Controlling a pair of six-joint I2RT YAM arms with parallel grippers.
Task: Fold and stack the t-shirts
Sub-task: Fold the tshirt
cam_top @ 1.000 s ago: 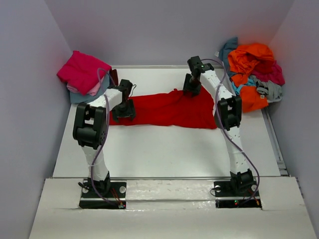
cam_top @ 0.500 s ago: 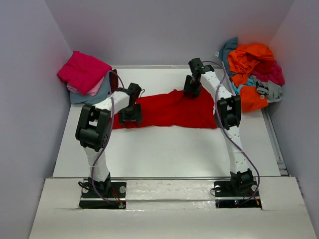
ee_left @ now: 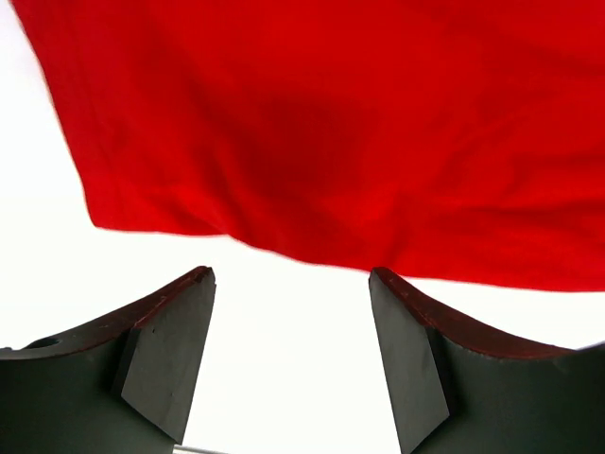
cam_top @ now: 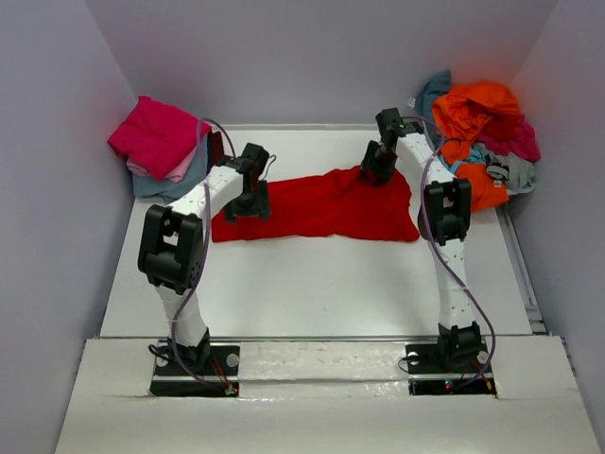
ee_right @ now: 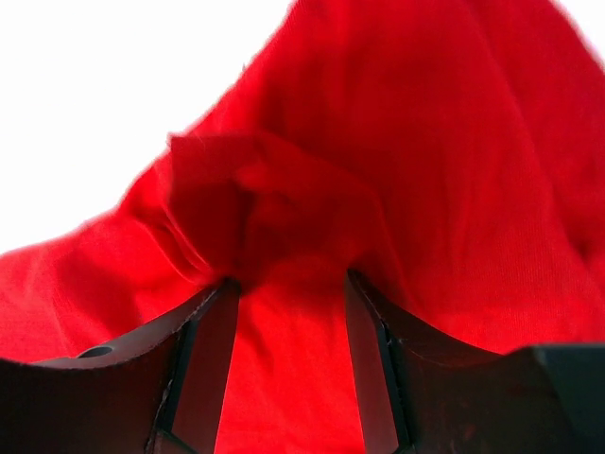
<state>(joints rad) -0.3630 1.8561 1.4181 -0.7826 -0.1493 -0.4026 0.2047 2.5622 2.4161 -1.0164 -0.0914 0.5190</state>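
While both arms reach out over the flat white table (cam_top: 312,274), a soft bright red t-shirt (cam_top: 321,206) lies spread across the table's middle, running from one gripper to the other, wrinkled and not yet folded. At the far right corner a loose heap of crumpled shirts (cam_top: 482,132) sits against the wall, orange cloth on top, with magenta, teal and grey showing below and beside it. At the far left corner a smaller folded stack (cam_top: 159,142) rests with a magenta shirt uppermost, pale pink and grey-blue layers under it and a sliver of maroon at its right side. Both piles lie apart from the bright red t-shirt. The right gripper (cam_top: 376,170) is down on the shirt's far edge, toward its right end, where the cloth rises to a small peak. In the right wrist view its dark fingers (ee_right: 203,350) stand apart, open over the red cloth, which fills the gap between them. The left gripper (cam_top: 251,202) hangs over the shirt's left end. In the left wrist view its jaws stand released, with bare white table between the two dark fingers (ee_left: 175,331), the shirt's hem just past their tips, and nothing grasped
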